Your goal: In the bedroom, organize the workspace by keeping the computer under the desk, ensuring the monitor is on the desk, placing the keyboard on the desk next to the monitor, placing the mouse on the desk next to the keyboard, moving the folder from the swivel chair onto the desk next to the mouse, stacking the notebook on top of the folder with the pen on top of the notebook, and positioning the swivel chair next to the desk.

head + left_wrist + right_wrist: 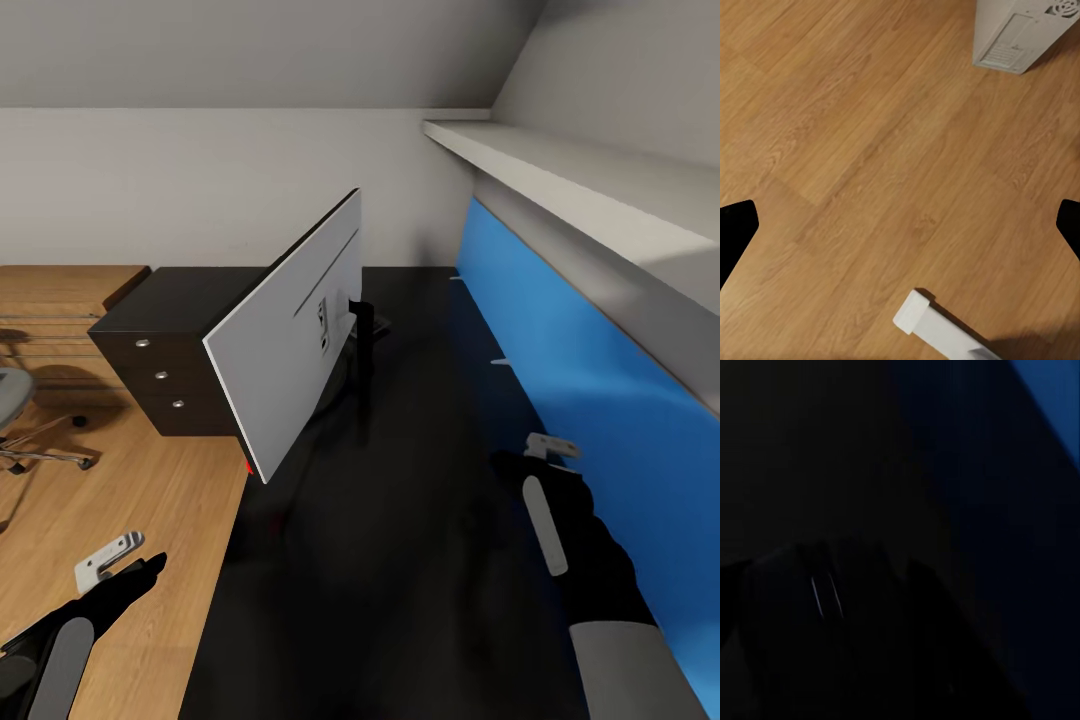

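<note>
Monitor [300,340] is standing on the black table [420,560], turned edge-on, its pale back showing. Left claw [110,560] is hanging over wooden floor [855,135] near the computer [1020,34], fingers apart; right claw [550,450] state I cannot tell.

The black desk [430,560] runs from six o'clock up to twelve o'clock in the head view, its top dark and glossy. The monitor [295,340] stands on it at about eleven o'clock, tilted, its pale back facing the camera and its black stand touching the desk surface. A dark drawer unit [165,360] with three round knobs sits at ten o'clock on the wooden floor [170,500]. In the left wrist view, the white computer [1020,34] stands on that floor at one o'clock.
</note>
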